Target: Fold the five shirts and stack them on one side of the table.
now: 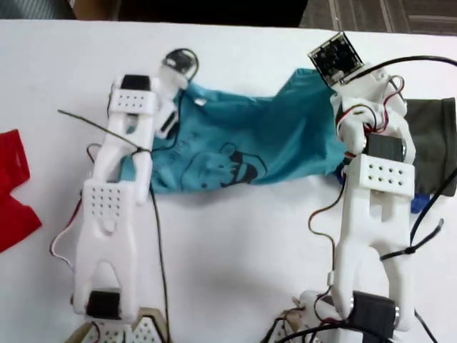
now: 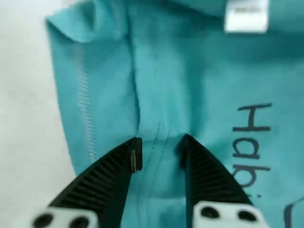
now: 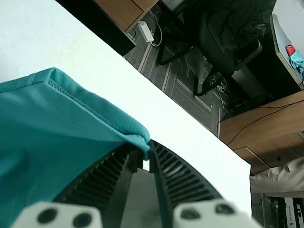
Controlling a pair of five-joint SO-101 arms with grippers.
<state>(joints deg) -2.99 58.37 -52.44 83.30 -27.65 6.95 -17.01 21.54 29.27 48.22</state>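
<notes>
Reading the high view as a clock face, you had the teal shirt (image 1: pixel 243 143) spread crosswise on the white worktop (image 1: pixel 243 243), just toward 12 o'clock from the centre, with its cartoon print (image 1: pixel 232 166) facing up. Your left arm (image 1: pixel 118 164) reached up from 7 o'clock to the shirt's 9 o'clock end. There your left end effector (image 2: pixel 159 142) stood spread, its two black ribbed fingers (image 2: pixel 114 166) set apart over a stitched seam, with teal cloth showing in the gap between them. I cannot tell whether the tips pressed into the fabric. A white sewn-in label (image 2: pixel 246 16) lay farther along the shirt from those tips, and dark printed letters (image 2: pixel 254 128) ran beside them. Your right arm (image 1: pixel 375 186) came up from 5 o'clock to the shirt's 3 o'clock end. Your right end effector (image 3: pixel 148 147) was pressed together, pinching the shirt's stitched hem (image 3: pixel 99 114) at a corner, and the cloth gathered toward that pinch. A red shirt (image 1: pixel 14 193) lay at the 9 o'clock edge of the worktop, well apart from the teal one. A dark grey-green shirt (image 1: pixel 432 139) lay at the 3 o'clock edge, just beyond your right arm.
</notes>
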